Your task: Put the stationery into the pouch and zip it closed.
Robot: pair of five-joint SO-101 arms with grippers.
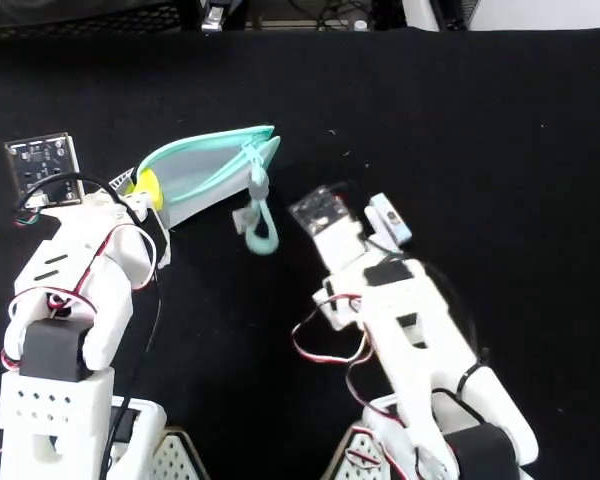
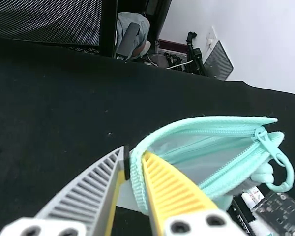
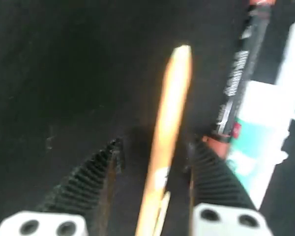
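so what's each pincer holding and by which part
Left pincer pinches the pouch by its zipper rim; right pincer is open astride an orange pencil, gripping nothing.

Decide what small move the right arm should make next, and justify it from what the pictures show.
Probably close the right gripper on the orange pencil. Its open fingers straddle the pencil, so a grasp looks ready. Meanwhile the left gripper pinches the rim of the pouch, whose mouth appears unzipped to receive it.
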